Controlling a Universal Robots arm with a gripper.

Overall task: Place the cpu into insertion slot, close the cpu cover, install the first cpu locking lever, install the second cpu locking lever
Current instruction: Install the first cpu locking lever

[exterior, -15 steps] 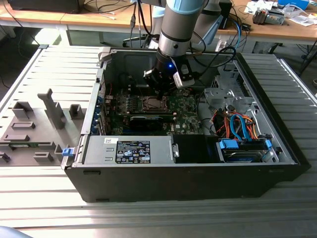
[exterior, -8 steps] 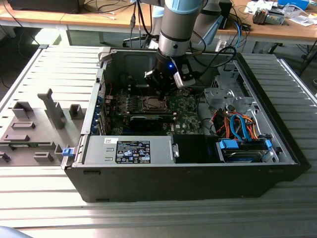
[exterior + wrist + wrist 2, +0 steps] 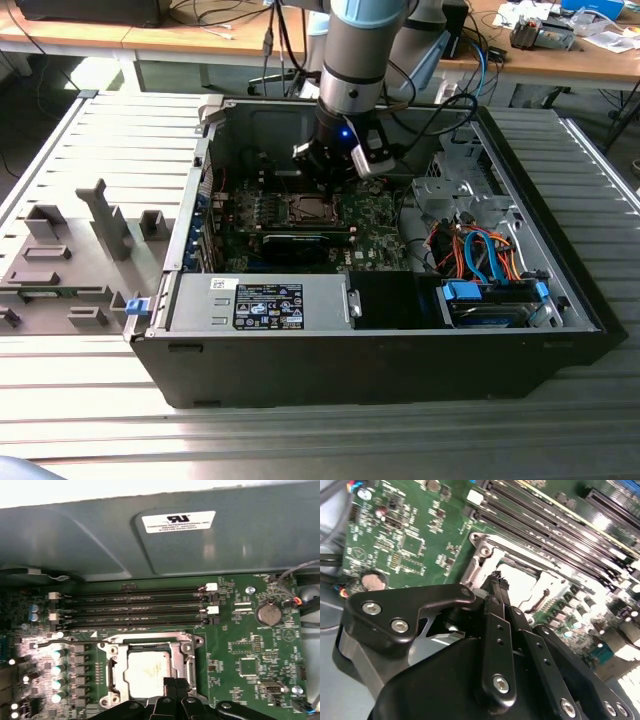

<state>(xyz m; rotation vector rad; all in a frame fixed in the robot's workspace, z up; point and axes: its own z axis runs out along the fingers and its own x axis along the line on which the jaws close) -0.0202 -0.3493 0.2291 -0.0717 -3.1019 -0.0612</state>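
We see the cpu (image 3: 148, 670) lying flat in the insertion slot (image 3: 116, 672) on the green motherboard (image 3: 250, 645), with the cpu cover (image 3: 150, 641) down around it. Our gripper (image 3: 176, 681) hovers at the socket's edge, fingers (image 3: 498, 586) pinched together, grasping nothing.

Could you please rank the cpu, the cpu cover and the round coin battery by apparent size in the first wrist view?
Largest to smallest:
1. cpu cover, the frame lying down around the chip
2. cpu, seen through its window
3. coin battery, clearly smallest
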